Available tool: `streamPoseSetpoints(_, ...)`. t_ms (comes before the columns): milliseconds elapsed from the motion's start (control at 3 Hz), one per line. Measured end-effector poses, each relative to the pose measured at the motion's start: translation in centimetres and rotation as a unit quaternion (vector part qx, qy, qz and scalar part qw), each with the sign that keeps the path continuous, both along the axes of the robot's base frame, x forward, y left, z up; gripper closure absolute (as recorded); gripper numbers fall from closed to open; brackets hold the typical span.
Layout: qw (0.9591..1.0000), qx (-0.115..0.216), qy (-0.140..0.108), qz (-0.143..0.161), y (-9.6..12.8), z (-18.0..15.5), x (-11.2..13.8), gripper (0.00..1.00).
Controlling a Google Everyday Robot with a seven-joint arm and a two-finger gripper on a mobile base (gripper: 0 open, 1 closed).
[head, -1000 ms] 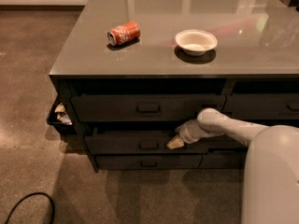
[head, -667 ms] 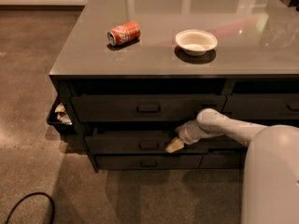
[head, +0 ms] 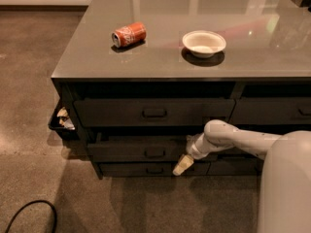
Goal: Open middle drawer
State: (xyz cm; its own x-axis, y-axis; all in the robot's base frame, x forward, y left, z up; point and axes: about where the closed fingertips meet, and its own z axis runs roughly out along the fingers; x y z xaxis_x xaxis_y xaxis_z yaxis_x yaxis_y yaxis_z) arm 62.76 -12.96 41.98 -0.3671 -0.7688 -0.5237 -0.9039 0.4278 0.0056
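The middle drawer (head: 126,149) is a wide dark front with a small loop handle (head: 154,153) at its centre. It stands a little out from the cabinet, with a dark gap above it. My gripper (head: 181,165), cream-tipped on a white arm (head: 228,137), hangs just below and right of that handle, over the drawer's lower edge. It is apart from the handle. The top drawer (head: 154,112) and the slim bottom drawer (head: 146,170) sit flush.
On the grey cabinet top (head: 252,57) lie an orange can (head: 129,34) on its side and a white bowl (head: 204,42). A dark bin with scraps (head: 62,121) hangs at the cabinet's left side. A black cable (head: 29,215) lies on the floor.
My gripper has stayed at about the same height and come slightly toward the camera. The middle drawer front appears a little further out than before.
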Motion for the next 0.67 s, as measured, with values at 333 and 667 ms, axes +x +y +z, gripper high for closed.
streamPoseSetpoints(333, 0.9998, -0.009, 0.012, 0.013, -0.1, -0.3, -2.0, 0.19)
streamPoseSetpoints(667, 0.9992, -0.018, 0.024, 0.025, -0.2, -0.6, -3.2, 0.42)
